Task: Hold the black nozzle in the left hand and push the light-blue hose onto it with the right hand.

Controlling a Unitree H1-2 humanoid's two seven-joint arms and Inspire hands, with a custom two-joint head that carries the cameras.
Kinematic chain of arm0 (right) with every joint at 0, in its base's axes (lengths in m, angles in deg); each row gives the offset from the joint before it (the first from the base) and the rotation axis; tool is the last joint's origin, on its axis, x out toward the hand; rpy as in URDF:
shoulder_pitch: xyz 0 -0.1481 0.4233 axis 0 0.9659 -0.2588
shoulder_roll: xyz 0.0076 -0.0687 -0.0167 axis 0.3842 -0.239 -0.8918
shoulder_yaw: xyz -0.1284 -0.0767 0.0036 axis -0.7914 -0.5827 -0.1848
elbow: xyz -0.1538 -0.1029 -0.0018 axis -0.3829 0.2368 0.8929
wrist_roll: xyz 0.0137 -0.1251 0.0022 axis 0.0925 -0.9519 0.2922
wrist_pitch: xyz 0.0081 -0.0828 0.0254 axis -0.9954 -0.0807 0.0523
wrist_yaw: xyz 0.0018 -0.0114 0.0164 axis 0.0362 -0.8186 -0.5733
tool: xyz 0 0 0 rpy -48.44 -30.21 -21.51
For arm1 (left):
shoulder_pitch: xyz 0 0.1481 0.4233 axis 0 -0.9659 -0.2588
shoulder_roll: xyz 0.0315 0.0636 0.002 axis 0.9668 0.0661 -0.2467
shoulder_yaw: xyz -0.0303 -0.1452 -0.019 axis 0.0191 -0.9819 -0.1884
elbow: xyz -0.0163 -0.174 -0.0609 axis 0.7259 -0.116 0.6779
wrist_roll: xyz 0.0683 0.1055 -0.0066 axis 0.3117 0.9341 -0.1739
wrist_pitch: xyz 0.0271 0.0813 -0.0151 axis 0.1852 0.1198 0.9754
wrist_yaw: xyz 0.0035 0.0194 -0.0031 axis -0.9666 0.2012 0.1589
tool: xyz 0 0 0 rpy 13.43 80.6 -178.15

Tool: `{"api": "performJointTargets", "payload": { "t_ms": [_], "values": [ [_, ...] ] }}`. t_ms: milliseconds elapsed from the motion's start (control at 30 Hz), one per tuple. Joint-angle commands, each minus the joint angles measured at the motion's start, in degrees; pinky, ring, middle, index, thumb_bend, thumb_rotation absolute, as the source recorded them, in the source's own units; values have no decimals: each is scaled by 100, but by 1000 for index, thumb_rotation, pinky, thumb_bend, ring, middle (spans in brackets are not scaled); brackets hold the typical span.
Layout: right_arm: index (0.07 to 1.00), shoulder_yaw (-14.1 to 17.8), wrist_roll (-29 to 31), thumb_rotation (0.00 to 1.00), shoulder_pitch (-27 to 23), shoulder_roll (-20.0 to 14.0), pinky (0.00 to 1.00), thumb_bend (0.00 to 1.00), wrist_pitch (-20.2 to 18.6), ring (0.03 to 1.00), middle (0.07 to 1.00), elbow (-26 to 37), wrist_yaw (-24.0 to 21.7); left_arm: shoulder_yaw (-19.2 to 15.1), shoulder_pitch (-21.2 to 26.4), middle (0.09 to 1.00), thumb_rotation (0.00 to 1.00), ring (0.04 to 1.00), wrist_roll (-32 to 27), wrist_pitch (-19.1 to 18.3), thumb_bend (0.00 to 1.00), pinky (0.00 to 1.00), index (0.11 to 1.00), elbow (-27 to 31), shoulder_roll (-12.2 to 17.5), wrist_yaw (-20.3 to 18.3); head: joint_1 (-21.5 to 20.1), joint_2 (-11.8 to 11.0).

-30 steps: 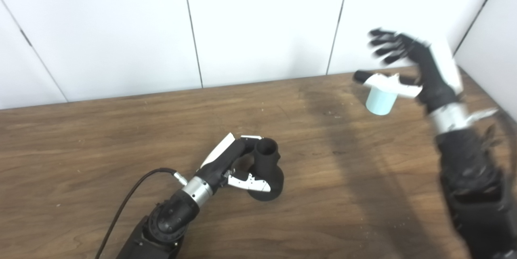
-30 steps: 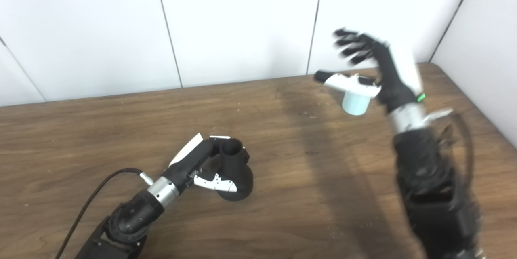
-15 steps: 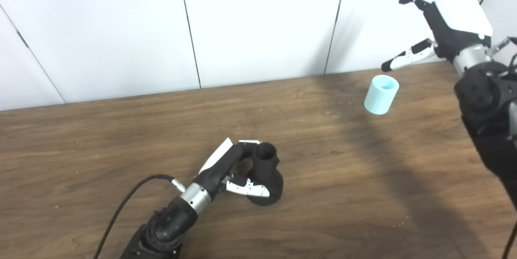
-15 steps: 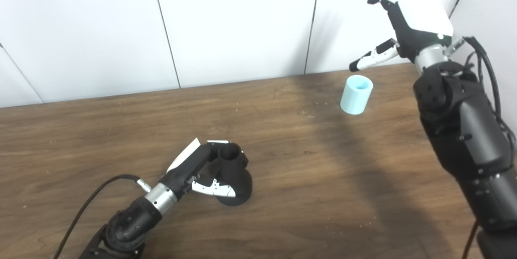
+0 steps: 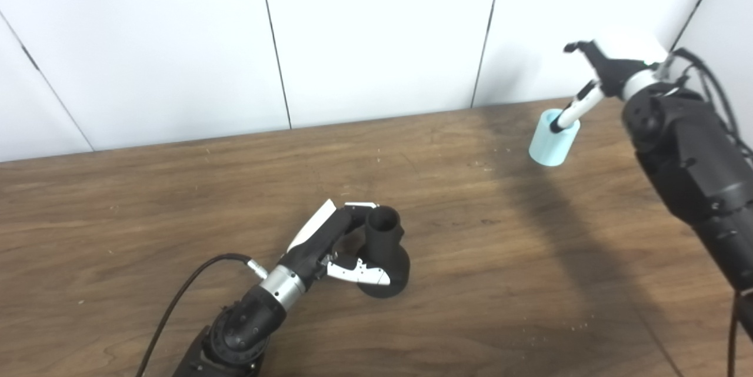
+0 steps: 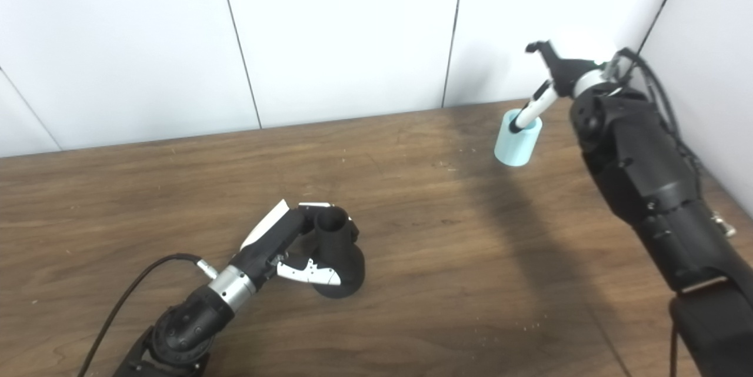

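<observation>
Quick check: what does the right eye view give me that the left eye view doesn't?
Right eye only: the table's right edge against the side wall, and the right forearm down to the picture's bottom.

Left eye only: nothing of its own beyond slightly more wall at the left; the forearm is cut off by the right border.

Both: the left hand wrapped around the black nozzle, and the right hand with its thumb tip at the mouth of the upright light-blue hose.
</observation>
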Motion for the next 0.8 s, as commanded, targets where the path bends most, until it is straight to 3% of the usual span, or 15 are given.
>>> {"api": "performJointTargets", "payload": {
  "t_ms": [0,167,433,767],
  "values": [
    [859,1,-25,236,-409,-153,748,1000,154,901,914,-159,94,95,-291,525,0,645,306,-504,518,758,469,-228,217,-268,-1,6],
    [859,47,254,221,-461,-43,673,1000,271,880,912,-427,151,101,-304,525,0,648,342,-462,518,747,469,-271,206,-237,12,8],
    [860,66,623,234,-444,22,712,1000,273,886,903,-581,105,119,-304,528,0,651,398,-476,517,742,467,-265,227,-222,29,43],
    [845,-572,-97,246,-520,-167,694,1000,591,876,883,-978,455,128,-310,528,0,656,393,-595,517,743,467,-171,246,-263,34,76]
  ]
}}
